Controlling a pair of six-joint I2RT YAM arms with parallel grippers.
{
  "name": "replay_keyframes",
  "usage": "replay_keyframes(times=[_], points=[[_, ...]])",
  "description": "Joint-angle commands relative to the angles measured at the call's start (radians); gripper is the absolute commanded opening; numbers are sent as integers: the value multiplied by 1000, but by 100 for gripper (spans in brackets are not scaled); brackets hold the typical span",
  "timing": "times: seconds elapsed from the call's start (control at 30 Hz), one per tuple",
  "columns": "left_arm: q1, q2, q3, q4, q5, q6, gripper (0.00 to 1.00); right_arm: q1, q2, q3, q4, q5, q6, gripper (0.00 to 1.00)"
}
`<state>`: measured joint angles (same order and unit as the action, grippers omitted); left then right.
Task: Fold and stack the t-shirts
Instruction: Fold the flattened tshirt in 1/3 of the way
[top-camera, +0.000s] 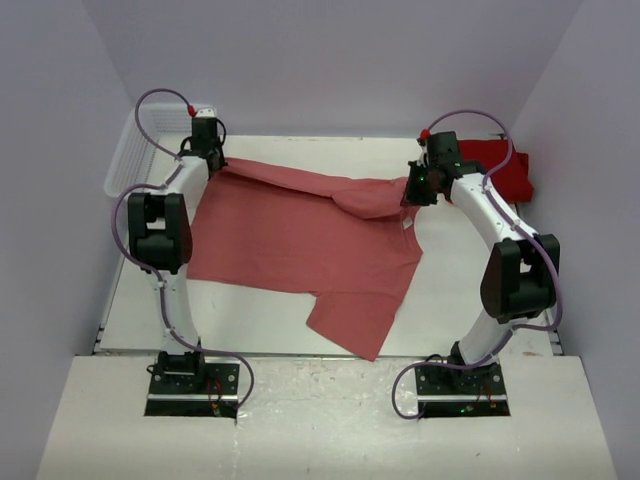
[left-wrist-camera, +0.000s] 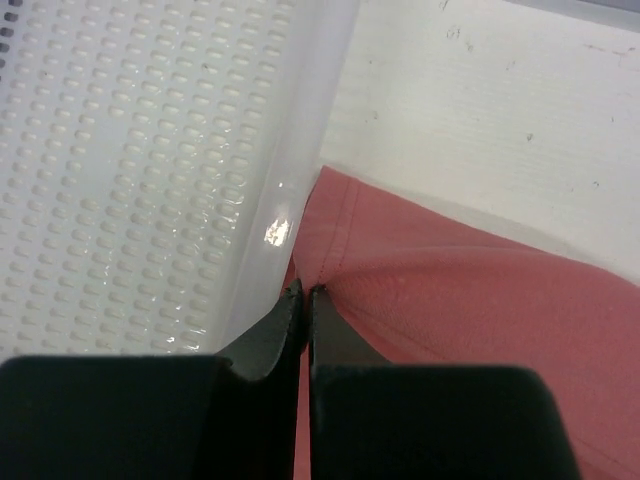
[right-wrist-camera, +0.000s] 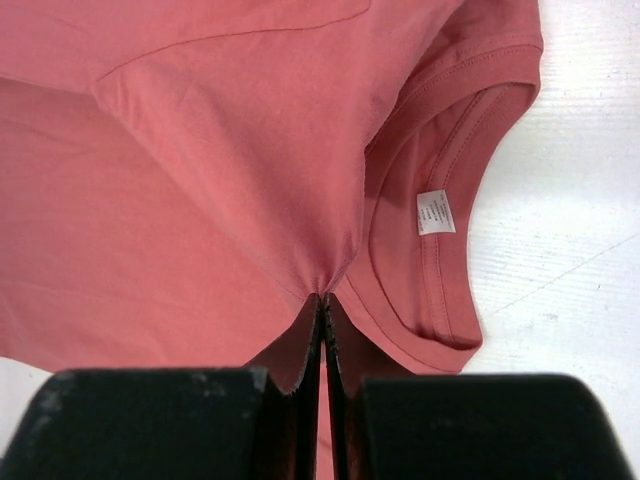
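- Salmon-red t-shirt (top-camera: 300, 240): lies spread over the white table (top-camera: 455, 290), one flap reaching toward the near edge and a fold of cloth turned over by the collar.
- Left gripper (left-wrist-camera: 305, 292): fingers clenched on the shirt's far-left corner, just beside the wall of the mesh basket (left-wrist-camera: 120, 170).
- Right gripper (right-wrist-camera: 322, 298): fingers clenched on a pinch of cloth beside the neckline, near the white label (right-wrist-camera: 435, 211).
- Folded deep red t-shirts (top-camera: 512, 168): lie at the table's far-right corner, behind the right arm.
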<state>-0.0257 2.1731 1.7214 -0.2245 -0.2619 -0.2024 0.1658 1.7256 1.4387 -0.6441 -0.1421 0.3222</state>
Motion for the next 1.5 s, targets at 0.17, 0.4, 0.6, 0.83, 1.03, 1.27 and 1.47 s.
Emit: replay_keyframes(times=[0.17, 0.4, 0.6, 0.83, 1.03, 1.27, 1.47], points=[[13, -29, 6, 25, -86, 0, 0, 8, -64, 11, -20, 1, 8, 0], [-2, 40, 60, -39, -119, 12, 0, 35, -86, -52, -19, -1, 15, 0], [-16, 60, 69, -49, -111, 29, 4, 44, -97, -81, -20, 6, 18, 0], [-20, 74, 76, -65, -139, 24, 54, 57, -74, -155, -15, 55, 44, 0], [-43, -47, -17, 16, -112, 29, 75, 83, -80, -227, 12, 90, 57, 17], [-82, -154, -25, -9, -219, 46, 80, 87, -190, -209, 14, 169, 63, 71], [-92, -197, 3, -67, -373, 1, 86, 87, -97, -98, -25, 179, 63, 75]])
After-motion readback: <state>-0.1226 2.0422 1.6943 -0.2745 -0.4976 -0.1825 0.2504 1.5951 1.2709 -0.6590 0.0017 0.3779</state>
